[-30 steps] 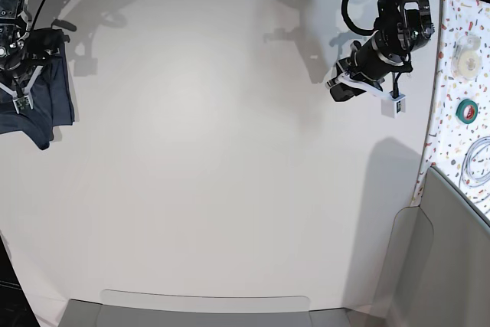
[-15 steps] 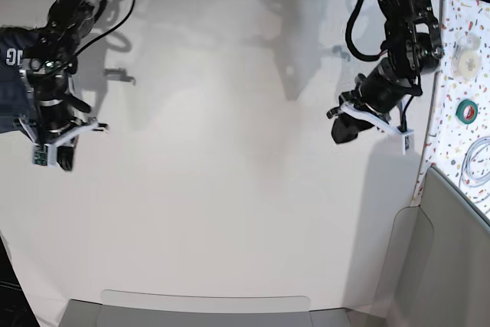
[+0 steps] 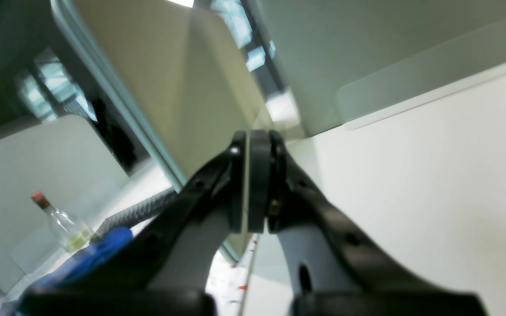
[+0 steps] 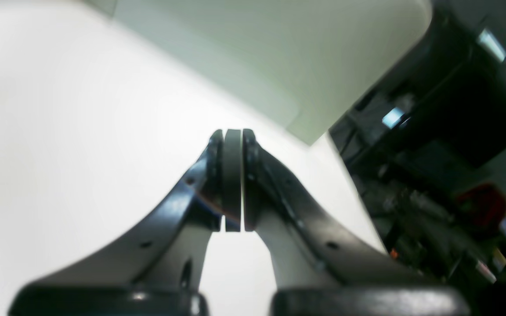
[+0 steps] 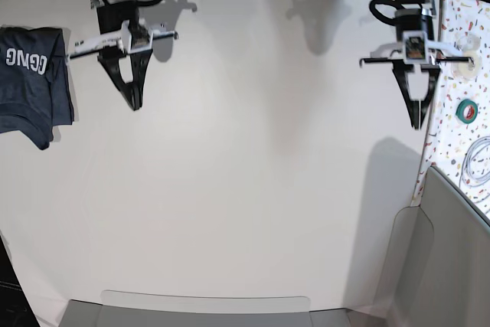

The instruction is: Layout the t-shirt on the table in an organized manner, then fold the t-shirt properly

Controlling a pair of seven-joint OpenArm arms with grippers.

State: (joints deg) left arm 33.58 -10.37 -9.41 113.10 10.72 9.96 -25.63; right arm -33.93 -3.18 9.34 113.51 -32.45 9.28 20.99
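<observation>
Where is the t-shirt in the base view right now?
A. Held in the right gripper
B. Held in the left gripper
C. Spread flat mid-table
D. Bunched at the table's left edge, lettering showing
D: the t-shirt lies bunched at the left edge of the table, white letters up, clear of both shut grippers.

A broad white table fills the scene. A folded navy t-shirt with white lettering lies at its far left edge.
</observation>
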